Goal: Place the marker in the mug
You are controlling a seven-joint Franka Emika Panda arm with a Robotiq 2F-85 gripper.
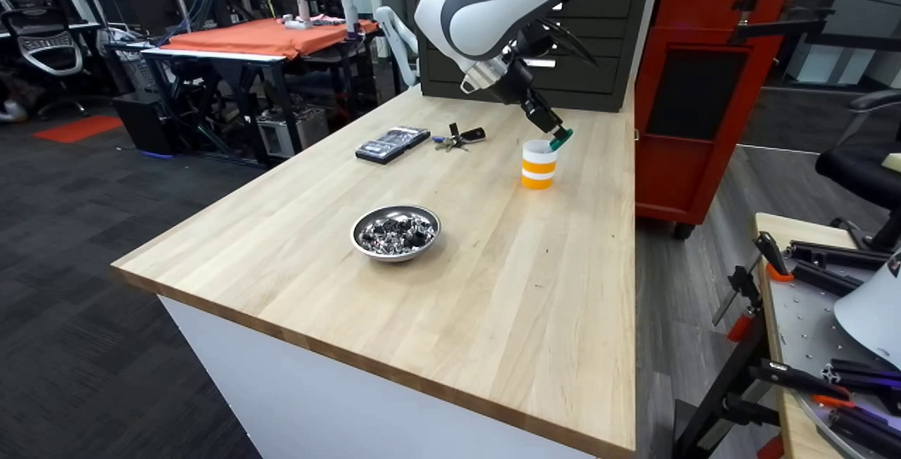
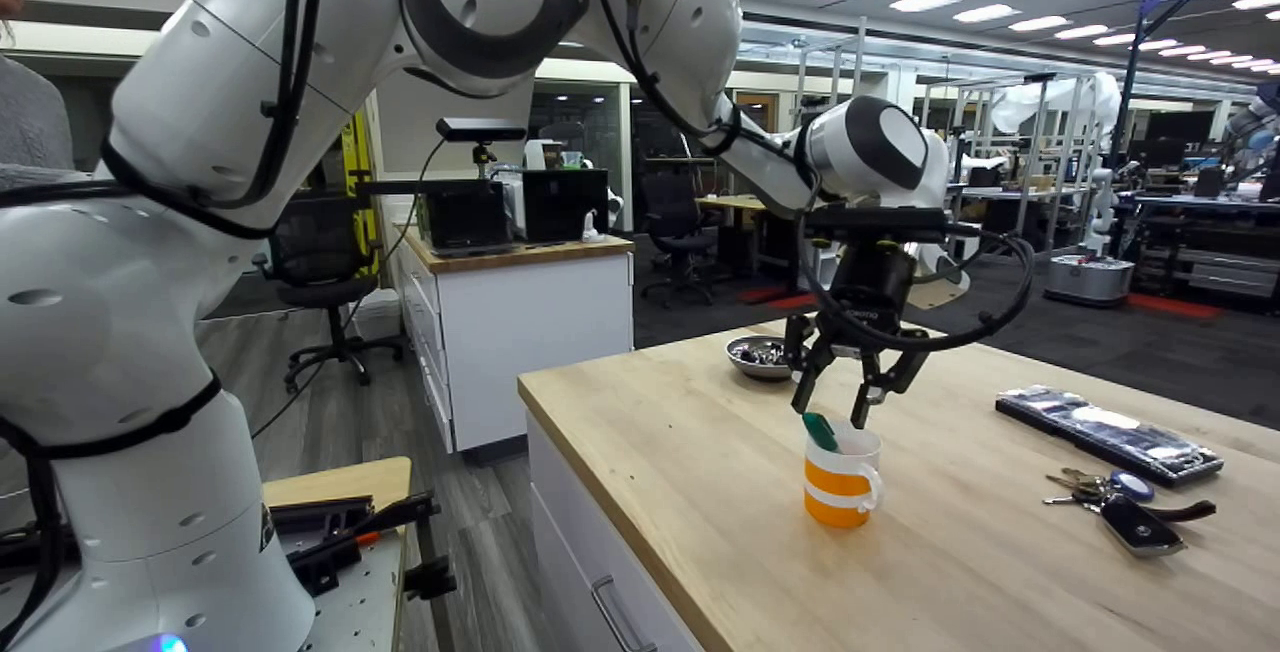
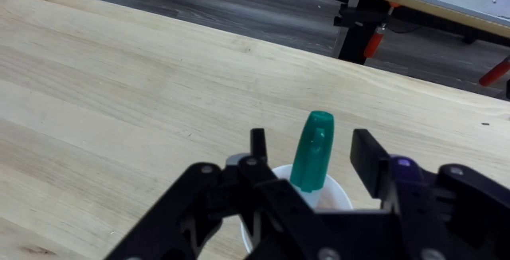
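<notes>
The marker, with a green cap [image 3: 313, 152] and a whitish body, stands tilted in the mug [image 1: 538, 167]. Its cap end [image 1: 561, 140] [image 2: 820, 430] sticks up over the rim and leans to one side; its lower end is hidden inside. The mug is white with orange bands and stands upright on the table; an exterior view shows its handle [image 2: 874, 488]. My gripper [image 2: 832, 412] is just above the mug. In the wrist view the gripper [image 3: 310, 144] is open, with the cap between its fingers and gaps on both sides. The gripper's own parts hide some of the mug there.
On the wooden table [image 1: 493, 304] are a silver bowl [image 1: 395, 257] with small shiny items, a flat black case [image 1: 393, 143] and a bunch of keys [image 1: 457, 139]. A dark drawer cabinet [image 1: 598, 58] stands at the table's end, with a red cabinet [image 1: 704, 93] beside it.
</notes>
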